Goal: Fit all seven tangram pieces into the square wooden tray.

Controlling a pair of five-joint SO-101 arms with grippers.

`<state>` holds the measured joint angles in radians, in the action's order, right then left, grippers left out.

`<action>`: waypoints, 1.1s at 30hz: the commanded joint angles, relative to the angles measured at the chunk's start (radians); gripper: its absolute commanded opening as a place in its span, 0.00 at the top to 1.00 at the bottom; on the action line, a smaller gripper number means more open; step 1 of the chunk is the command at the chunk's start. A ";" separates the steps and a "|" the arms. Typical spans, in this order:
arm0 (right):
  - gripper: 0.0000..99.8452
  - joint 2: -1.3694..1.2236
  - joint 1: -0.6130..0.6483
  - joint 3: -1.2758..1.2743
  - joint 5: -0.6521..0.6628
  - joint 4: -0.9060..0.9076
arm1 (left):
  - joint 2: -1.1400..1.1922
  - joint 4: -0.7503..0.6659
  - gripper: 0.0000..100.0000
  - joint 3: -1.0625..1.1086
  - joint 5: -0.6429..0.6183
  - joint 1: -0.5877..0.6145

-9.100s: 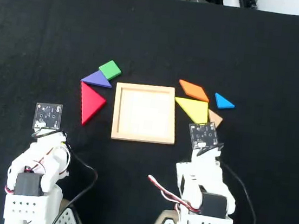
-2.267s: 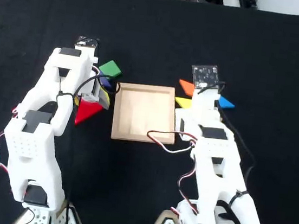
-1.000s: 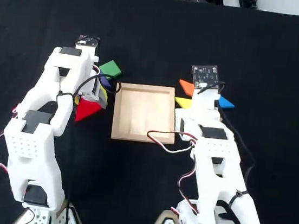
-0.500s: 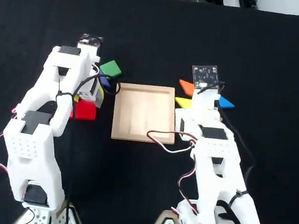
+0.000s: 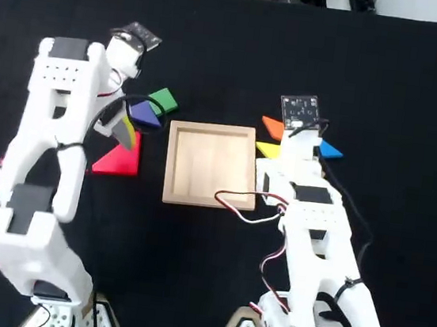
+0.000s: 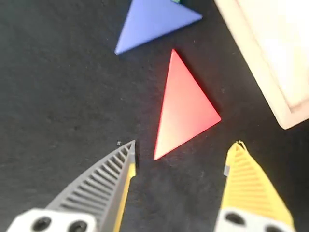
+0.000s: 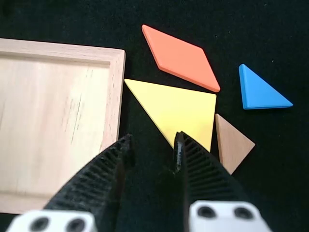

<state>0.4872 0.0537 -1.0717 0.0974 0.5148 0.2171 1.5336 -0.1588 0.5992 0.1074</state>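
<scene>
— What colours sit left of the tray (image 5: pixel 204 202) in the high view?
— A red triangle (image 6: pixel 183 108), a violet-blue triangle (image 6: pixel 154 21) and a green square (image 5: pixel 162 99), on black cloth (image 5: pixel 232 53).
— And right?
— An orange parallelogram (image 7: pixel 179 57), a yellow triangle (image 7: pixel 181 108), a bright blue triangle (image 7: pixel 260 89) and a tan triangle (image 7: pixel 231 142). The tray is pale, streaked wood.
— The left gripper (image 6: pixel 186 143)?
— Ribbed fingers (image 6: pixel 104 183), one grey, one yellow.

No writing, number or sign can be read anywhere. The small dark board (image 5: pixel 300 110) on the right arm's wrist and the board (image 5: pixel 136 35) on the left arm's wrist carry pale specks too small to make out.
</scene>
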 commanded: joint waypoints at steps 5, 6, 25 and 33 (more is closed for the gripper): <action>0.86 -0.007 -0.012 0.007 0.000 -0.020 | -0.362 -0.091 0.71 0.303 0.034 -0.048; 0.86 -0.007 -0.012 0.007 0.000 -0.020 | -0.405 -0.127 0.71 0.374 0.032 -0.061; 0.86 -0.007 -0.012 0.005 0.000 -0.018 | -0.508 -0.516 0.71 0.743 -0.015 -0.053; 0.86 -0.007 -0.012 0.005 0.018 -0.018 | -0.212 -0.531 0.71 0.591 0.020 -0.018</action>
<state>0.4872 0.0537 -1.0717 0.0974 0.5148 -0.1128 0.9782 0.5746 0.6268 0.0629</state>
